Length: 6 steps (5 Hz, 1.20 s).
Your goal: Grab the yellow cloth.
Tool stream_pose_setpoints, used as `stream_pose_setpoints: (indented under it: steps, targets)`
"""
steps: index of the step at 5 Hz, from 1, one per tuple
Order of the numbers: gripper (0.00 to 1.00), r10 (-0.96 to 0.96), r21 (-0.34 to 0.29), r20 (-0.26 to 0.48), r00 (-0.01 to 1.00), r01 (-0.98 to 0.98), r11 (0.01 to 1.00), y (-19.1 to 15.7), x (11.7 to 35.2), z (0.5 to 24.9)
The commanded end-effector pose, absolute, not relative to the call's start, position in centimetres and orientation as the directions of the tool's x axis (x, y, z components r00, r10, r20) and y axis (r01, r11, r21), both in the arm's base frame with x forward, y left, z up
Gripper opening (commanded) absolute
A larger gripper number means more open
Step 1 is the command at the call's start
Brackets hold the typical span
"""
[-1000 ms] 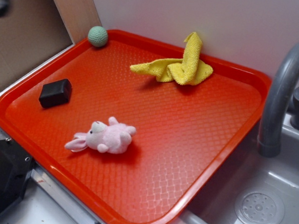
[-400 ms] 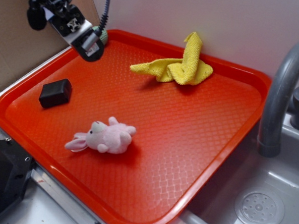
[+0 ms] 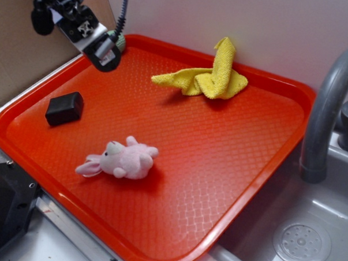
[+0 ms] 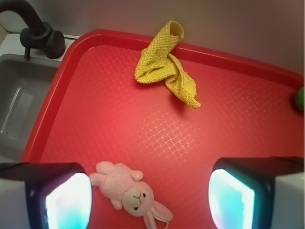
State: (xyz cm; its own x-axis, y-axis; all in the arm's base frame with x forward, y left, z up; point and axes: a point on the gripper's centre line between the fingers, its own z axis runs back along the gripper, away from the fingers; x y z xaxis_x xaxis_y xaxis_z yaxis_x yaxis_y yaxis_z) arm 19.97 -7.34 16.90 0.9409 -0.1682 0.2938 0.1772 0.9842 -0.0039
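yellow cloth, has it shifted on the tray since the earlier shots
No. The yellow cloth lies bunched in the same spot by the far rim of the red tray, one end propped up against the wall.

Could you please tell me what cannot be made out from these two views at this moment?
- Green ball: exterior view, mostly hidden behind the tool; wrist view, cut off by the right edge.
- Black block: absent from the wrist view.
- Yellow cloth: its underside and folds are hidden in both views.
- Faucet: cut off by the frame edges in both views.
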Motion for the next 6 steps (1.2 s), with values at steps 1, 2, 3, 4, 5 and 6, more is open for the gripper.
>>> stream_pose_setpoints:
  steps: [1,2,3,4,5,6]
  targets:
    - [1.00,-0.225,0.190,0.321,0.920,0.171,0.967,-10.8,28.4,13.2]
    - [1.00,-0.321,0.160,0.286,0.903,0.285,0.945,-10.9,30.8,11.1]
    - [1.00,-0.338,0.113,0.228,0.913,0.320,0.941,-9.8,32.7,9.4]
    - [1.00,-0.293,0.066,0.117,0.949,0.287,0.956,-7.9,34.1,6.4]
    - [1.00,-0.200,0.069,-0.021,0.980,0.201,0.977,-5.3,34.8,2.7]
    - [1.00,-0.162,0.066,-0.079,0.984,0.167,0.984,-4.5,34.5,1.5]
